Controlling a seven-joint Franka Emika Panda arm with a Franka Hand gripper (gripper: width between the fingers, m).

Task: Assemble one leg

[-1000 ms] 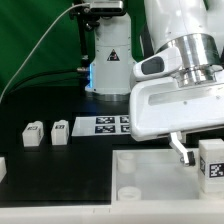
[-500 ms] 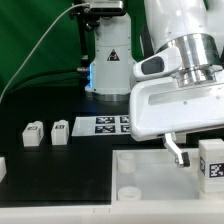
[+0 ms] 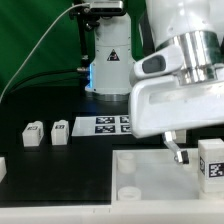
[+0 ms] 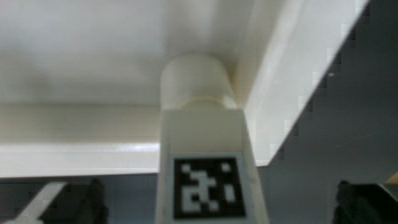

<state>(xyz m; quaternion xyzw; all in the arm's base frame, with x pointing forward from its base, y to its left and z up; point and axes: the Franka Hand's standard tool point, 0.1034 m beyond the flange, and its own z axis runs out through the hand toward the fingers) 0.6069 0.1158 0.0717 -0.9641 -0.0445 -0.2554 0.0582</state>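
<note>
A white leg (image 4: 205, 150) with a black-and-white marker stands upright at the corner of the large white panel (image 4: 107, 90), its far end against a round corner socket. It also shows in the exterior view (image 3: 210, 165) at the right edge. My gripper (image 4: 205, 205) is open. Its dark fingers (image 4: 36, 205) stand on either side of the leg with a gap on each side. In the exterior view one fingertip (image 3: 180, 152) shows beside the leg. Two more legs (image 3: 33, 133) (image 3: 60, 131) stand on the black table at the exterior view's left.
The marker board (image 3: 105, 124) lies behind the panel (image 3: 150, 180). A round socket (image 3: 128, 193) sits at the panel's near corner. A small white piece (image 3: 2, 168) shows at the left edge. A white stand with a lit base (image 3: 108, 60) is at the back.
The hand has barely moved. The leg and the other parts have not moved.
</note>
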